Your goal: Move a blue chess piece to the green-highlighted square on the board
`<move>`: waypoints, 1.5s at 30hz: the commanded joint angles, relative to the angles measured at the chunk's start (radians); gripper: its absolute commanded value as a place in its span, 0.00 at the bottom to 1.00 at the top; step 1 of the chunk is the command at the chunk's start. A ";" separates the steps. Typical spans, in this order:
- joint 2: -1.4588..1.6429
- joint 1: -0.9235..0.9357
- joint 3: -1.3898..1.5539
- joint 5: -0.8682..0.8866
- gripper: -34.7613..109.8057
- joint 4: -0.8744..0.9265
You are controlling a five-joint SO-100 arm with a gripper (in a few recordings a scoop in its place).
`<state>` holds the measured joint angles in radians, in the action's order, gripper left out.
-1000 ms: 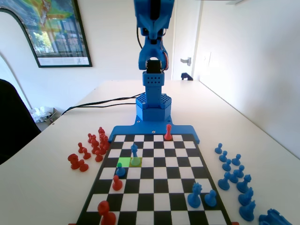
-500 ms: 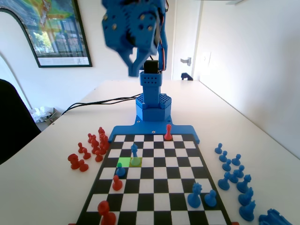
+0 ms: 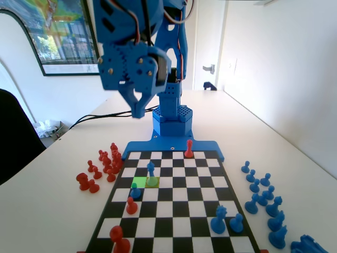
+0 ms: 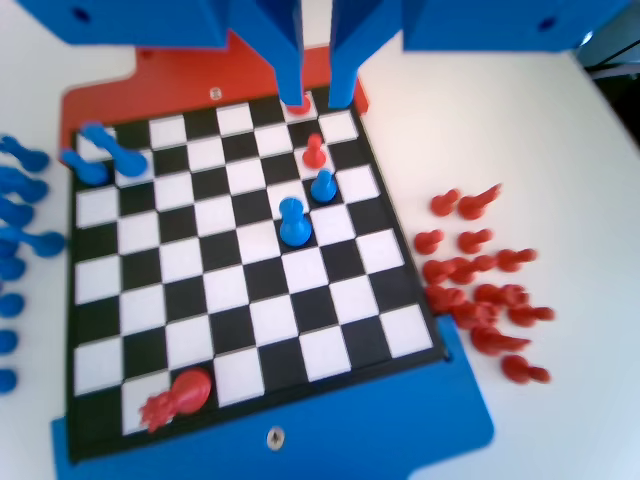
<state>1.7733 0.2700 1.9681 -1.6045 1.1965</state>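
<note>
Fingers (image 3: 138, 108) nearly shut, empty, high above glossy chequered board (image 3: 179, 211); slim blue piece (image 3: 151, 174) upright.

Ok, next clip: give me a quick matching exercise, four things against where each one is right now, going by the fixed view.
Things:
1. slim blue chess piece
2. pincer
3. loose red pieces
4. lone red piece

Places:
A. raised in the air, barely open, holding nothing
B. on the table, left of the board
C. on the board's far row
D. on the olive square beside the green-highlighted square

Pairs: 1-D, 2-A, 3-B, 4-C
</note>
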 commanded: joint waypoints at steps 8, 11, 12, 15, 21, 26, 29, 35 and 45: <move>-0.006 -0.067 0.081 0.015 0.31 -0.086; -0.017 -0.081 0.081 0.026 0.31 -0.084; -0.021 -0.084 0.083 0.028 0.32 -0.083; -0.028 -0.081 0.087 0.020 0.32 -0.077; -0.048 -0.052 0.118 -0.005 0.32 -0.117; -0.080 -0.035 0.140 -0.017 0.32 -0.170; -0.109 -0.034 0.130 -0.018 0.32 -0.176; -0.146 -0.025 0.140 -0.029 0.32 -0.229; -0.190 -0.018 0.138 -0.040 0.32 -0.276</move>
<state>1.5662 0.2485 2.1046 -1.6368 0.9265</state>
